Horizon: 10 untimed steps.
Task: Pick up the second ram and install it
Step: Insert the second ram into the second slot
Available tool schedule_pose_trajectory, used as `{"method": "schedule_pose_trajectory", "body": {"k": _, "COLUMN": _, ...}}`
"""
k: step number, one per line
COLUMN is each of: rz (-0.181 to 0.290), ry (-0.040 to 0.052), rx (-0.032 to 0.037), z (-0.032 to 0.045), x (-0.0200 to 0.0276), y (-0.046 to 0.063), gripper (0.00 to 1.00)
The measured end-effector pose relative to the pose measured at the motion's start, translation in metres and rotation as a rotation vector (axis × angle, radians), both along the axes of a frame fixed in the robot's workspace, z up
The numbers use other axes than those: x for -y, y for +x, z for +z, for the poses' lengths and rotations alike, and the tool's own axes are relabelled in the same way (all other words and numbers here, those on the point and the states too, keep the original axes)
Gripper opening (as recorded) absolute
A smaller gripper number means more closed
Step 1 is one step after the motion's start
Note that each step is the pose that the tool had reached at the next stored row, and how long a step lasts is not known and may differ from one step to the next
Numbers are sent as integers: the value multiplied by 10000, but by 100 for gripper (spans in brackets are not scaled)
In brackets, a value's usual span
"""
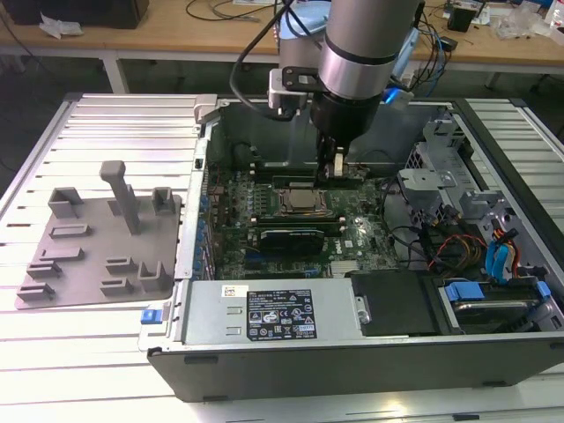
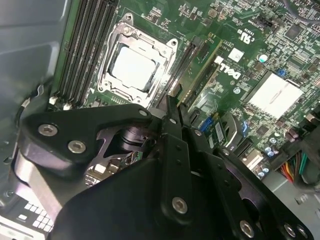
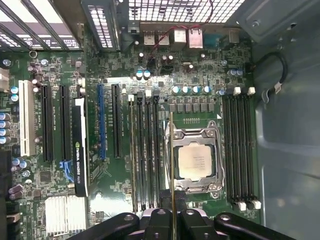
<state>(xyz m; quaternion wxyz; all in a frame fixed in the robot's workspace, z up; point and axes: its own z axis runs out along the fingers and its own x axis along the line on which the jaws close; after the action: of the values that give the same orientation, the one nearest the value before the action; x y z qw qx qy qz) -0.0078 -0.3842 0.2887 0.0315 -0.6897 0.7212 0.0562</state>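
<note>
At the exterior view's left we see a grey moulded fixture tray point(image 1: 101, 238) lying flat on the ribbed white counter point(image 1: 115, 123), well apart from the arm, with bare slats around it. Just beside it stands the open computer case point(image 1: 370, 352), its side wall rising between the tray and the motherboard point(image 1: 352, 242). Over the middle of the case the arm hangs straight down, and its gripper point(image 1: 336, 166) reaches in just above the square silver processor point(image 1: 301, 201), near the rear wall of the case. In the first wrist view the black fingers point(image 3: 157, 220) are clamped on the second ram point(image 3: 172, 165), which we see edge-on as a thin line held upright between them; it runs alongside the bank of long black memory slots point(image 3: 142, 155) next to the processor socket, though we cannot tell whether its lower edge touches a slot. A black graphics card point(image 3: 80, 150) stands well clear on the far side of those slots. In the second wrist view the linkage of the gripper point(image 2: 172, 125) crowds close above the board beside the processor. Toward the exterior view's right, the drive cage point(image 1: 441, 189) and a tangle of coloured cables point(image 1: 467, 251) narrow the room, and the silver-grey power supply point(image 1: 282, 317) borders the near edge.
</note>
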Motion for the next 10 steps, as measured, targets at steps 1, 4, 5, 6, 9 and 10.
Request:
{"method": "schedule_pose_trajectory", "body": {"k": 1, "rz": 0, "ry": 1, "rx": 0, "z": -10, "x": 0, "y": 0, "gripper": 11}}
{"method": "schedule_pose_trajectory", "body": {"k": 4, "rz": -2, "ry": 0, "rx": 0, "z": -58, "x": 0, "y": -3, "gripper": 11}}
{"method": "schedule_pose_trajectory", "body": {"k": 5, "rz": 0, "ry": 0, "rx": 0, "z": -66, "x": 0, "y": -4, "gripper": 11}}
{"method": "schedule_pose_trajectory", "body": {"k": 6, "rz": 0, "ry": 3, "rx": 0, "z": -75, "x": 0, "y": -4, "gripper": 11}}
{"method": "schedule_pose_trajectory", "body": {"k": 9, "rz": 1, "ry": 5, "rx": 1, "z": -110, "x": 0, "y": -4, "gripper": 11}}
{"method": "schedule_pose_trajectory", "body": {"k": 10, "rz": 1, "ry": 5, "rx": 0, "z": -120, "x": 0, "y": -4, "gripper": 11}}
